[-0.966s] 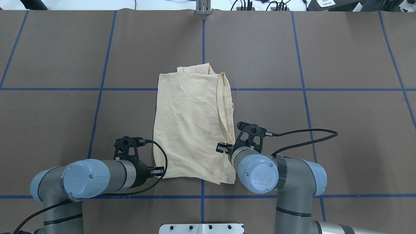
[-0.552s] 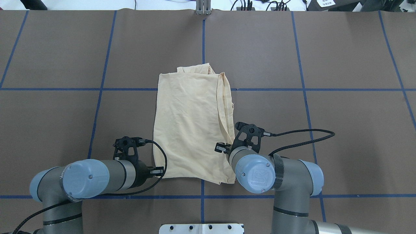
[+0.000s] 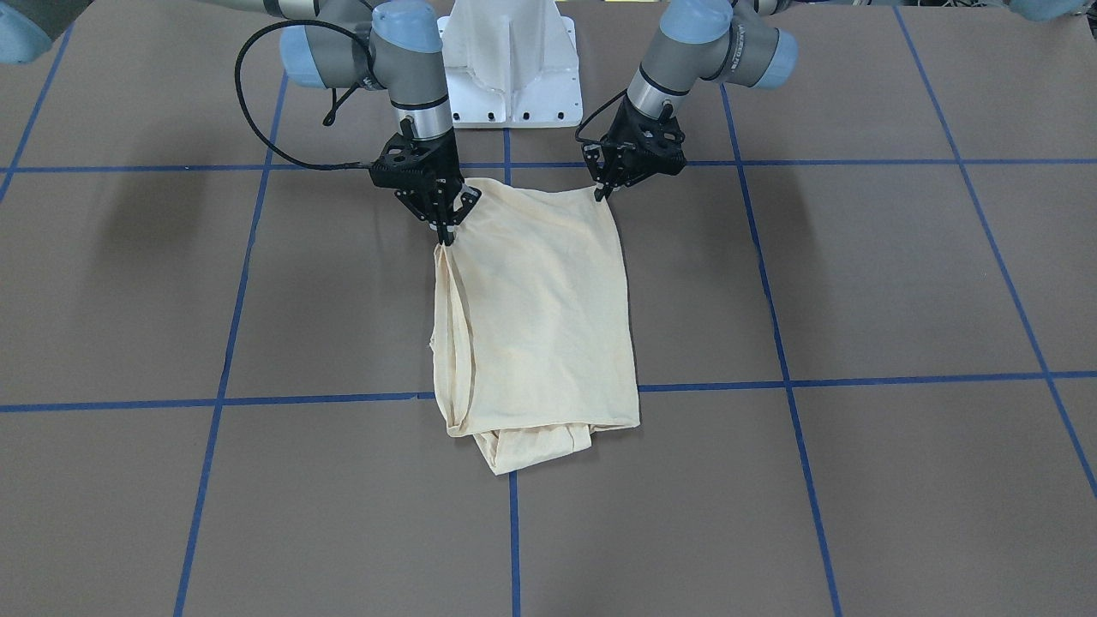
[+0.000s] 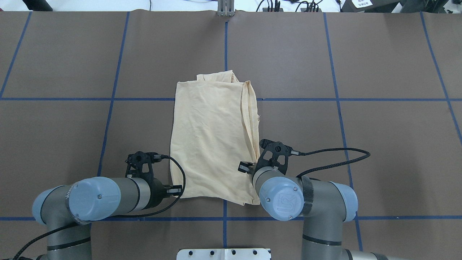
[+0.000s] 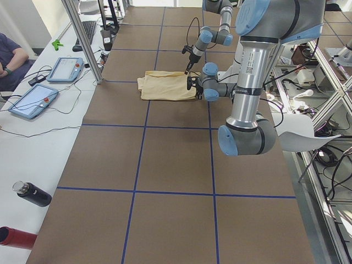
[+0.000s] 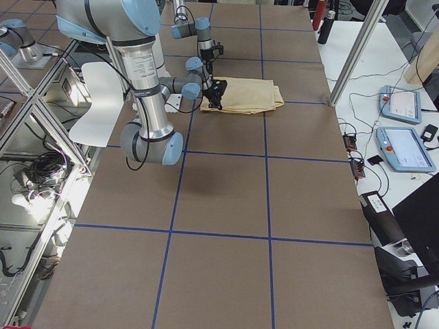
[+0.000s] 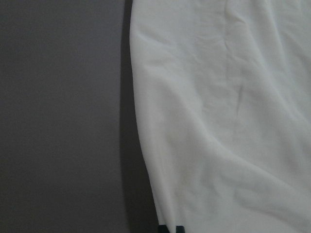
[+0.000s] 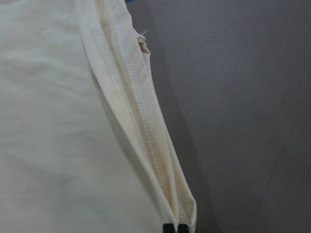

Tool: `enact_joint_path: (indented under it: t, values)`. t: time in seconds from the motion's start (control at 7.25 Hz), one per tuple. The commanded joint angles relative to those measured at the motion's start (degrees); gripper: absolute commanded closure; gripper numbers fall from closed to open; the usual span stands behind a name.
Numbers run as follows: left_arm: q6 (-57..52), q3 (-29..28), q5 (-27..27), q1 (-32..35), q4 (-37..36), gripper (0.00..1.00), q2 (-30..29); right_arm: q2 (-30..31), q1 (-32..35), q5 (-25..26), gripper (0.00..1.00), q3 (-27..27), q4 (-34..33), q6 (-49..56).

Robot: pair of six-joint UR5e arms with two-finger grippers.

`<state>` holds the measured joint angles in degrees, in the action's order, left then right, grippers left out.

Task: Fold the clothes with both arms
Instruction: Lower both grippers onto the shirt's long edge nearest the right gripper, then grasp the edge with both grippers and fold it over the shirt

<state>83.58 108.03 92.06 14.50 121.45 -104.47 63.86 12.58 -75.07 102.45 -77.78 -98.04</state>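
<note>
Two grippers clamped on shirt [image 4: 213, 144], near end.
Over one second, right gripper [image 3: 443, 233] closed on its hem (left gripper [image 3: 600, 190] unmoved); fold-over likely starting.

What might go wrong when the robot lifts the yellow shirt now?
The right pincer seems to grip the T-shirt right at its edge, where several hemmed layers stack up; it may catch only some, leaving the rest behind. The left pincer sits on the very corner, so the thin cloth might slip out. The bunched bit sticking out at the far end would probably make the fold lumpy.
</note>
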Motion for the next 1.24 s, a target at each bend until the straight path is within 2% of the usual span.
enact_joint_path:
  t: [0.0,0.28,0.41,0.55,0.83,1.1]
  values:
    - [0.00,2.87,0.22,0.00,-0.16,1.00,0.23,1.86,-0.28,1.06,1.00,4.74,0.00,0.22]
    - [1.13,12.06,0.31,-3.23,-3.65,1.00,3.82,9.92,-5.43,3.06,1.00,15.09,-0.96,0.04]
    - [3.67,17.95,0.23,-5.60,-9.07,1.00,4.62,12.31,-8.60,4.91,1.00,20.98,-4.36,-0.22]
    - [3.95,21.66,0.40,-6.58,-13.99,1.00,4.28,12.42,-9.32,5.02,1.00,23.91,-7.44,-1.09]
    - [3.00,20.92,0.58,-6.07,-18.32,1.00,2.36,11.03,-8.20,4.93,1.00,21.50,-7.91,-0.58]
    - [-2.07,16.02,0.58,1.10,-27.80,1.00,-7.88,2.09,-1.81,4.49,1.00,12.29,-8.09,-0.14]
